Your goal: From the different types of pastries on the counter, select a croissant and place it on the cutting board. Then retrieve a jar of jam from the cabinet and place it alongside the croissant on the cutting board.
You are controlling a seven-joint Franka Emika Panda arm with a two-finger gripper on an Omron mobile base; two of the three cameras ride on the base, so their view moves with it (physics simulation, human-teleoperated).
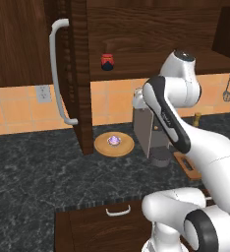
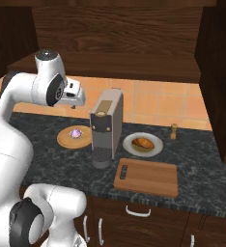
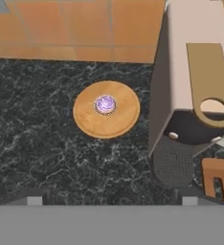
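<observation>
The croissant (image 2: 143,143) lies on a white plate (image 2: 154,149) on the counter (image 2: 202,159), just behind the empty cutting board (image 2: 146,176). Left of it, a purple-topped cupcake (image 3: 105,104) sits on a round wooden plate (image 3: 92,122). The cabinet (image 1: 18,39) door stands swung open, and the jar of jam (image 1: 107,61) rests on the shelf inside. My gripper (image 3: 112,200) hangs open and empty high above the counter, over the cupcake's plate and left of the croissant. In the right base view the gripper (image 2: 74,103) is beside the coffee machine's top.
A tall grey coffee machine (image 2: 106,128) stands between the cupcake's plate and the croissant's plate. A tan pepper shaker (image 2: 173,130) stands at the back wall. The open door's long handle (image 1: 58,74) juts out over the counter's left. Drawers (image 1: 118,211) run below the counter's edge.
</observation>
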